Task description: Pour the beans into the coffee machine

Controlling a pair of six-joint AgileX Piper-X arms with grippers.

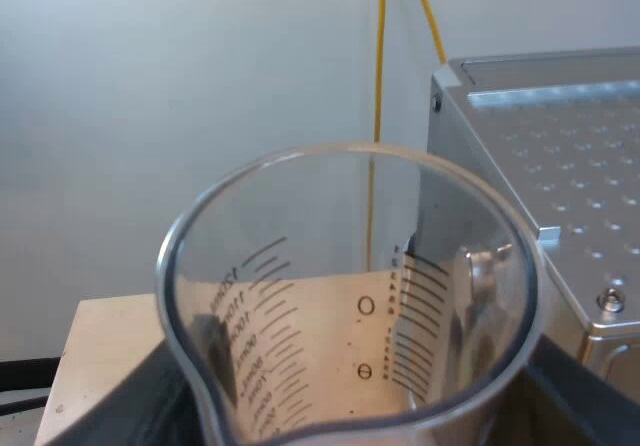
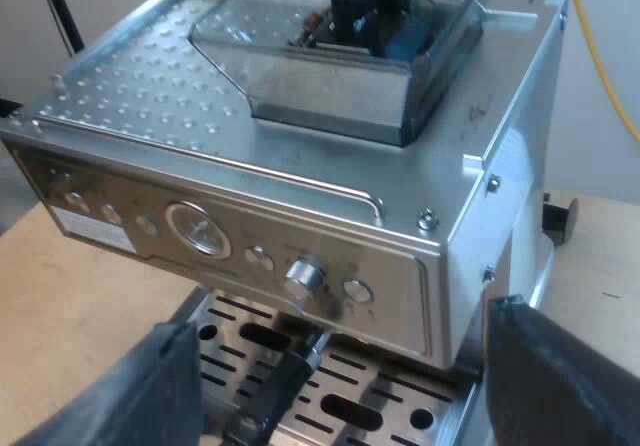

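Observation:
A clear measuring glass (image 1: 350, 296) with printed scale marks stands upright right at my left gripper (image 1: 350, 421), whose dark fingers (image 1: 130, 396) press on both its sides. No beans show through its walls. It hangs beside the espresso machine (image 1: 560, 166), about level with the dimpled top. In the right wrist view the machine (image 2: 120, 96) is seen from its front and above, with the bean hopper (image 2: 340, 56) on top, a dark grinder part inside it. My right gripper (image 2: 340, 396) is open, its fingers (image 2: 130, 386) wide apart before the drip tray.
The holder's dark handle (image 2: 275, 386) sticks out under the machine's control panel, over the slotted drip tray (image 2: 390, 406). A light wooden table (image 1: 100, 336) lies below the glass. A pale wall stands behind the machine.

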